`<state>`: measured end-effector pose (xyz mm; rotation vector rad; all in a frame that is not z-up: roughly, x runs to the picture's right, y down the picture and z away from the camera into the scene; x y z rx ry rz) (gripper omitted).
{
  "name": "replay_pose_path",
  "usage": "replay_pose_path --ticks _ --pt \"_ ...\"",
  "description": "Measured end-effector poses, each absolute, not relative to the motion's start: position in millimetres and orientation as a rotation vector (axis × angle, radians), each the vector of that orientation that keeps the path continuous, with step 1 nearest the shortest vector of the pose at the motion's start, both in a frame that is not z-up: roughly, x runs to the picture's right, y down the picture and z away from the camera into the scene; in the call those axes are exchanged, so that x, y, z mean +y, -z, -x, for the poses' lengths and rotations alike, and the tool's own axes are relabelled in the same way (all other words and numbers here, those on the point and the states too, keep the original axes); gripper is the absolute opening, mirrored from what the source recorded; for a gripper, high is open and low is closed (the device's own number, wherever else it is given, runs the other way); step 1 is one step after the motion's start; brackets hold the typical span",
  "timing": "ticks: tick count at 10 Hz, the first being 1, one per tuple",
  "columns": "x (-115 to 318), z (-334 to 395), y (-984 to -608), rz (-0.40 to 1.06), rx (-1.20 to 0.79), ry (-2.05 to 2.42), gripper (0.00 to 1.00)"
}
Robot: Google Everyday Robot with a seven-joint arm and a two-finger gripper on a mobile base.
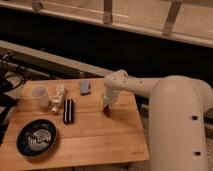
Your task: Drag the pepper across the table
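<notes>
The pepper [107,111] is a small dark-red slim thing held in my gripper at the wooden table [95,135], right of the middle near the far edge. My gripper [106,106] points down right over it, at the end of the white arm [145,90] that comes in from the right. The gripper's tip hides most of the pepper. Only its lower red end shows under the gripper.
A blue-grey block [85,88] lies at the far edge left of the gripper. A black striped rectangular object [68,110], a small white bottle [58,97] and a white cup [39,96] stand on the left. A dark patterned plate [36,138] sits at the front left.
</notes>
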<state>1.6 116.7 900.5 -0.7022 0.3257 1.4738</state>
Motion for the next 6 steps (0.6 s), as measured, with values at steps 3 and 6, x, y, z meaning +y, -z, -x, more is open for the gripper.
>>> replay_pose_path --ticks 3,6 --pt "118.4 -10.8 -900.3 0.699 0.327 -1.487 0.18" --pt "118.4 -14.4 -899.1 0.697 0.322 -1.493 0.18"
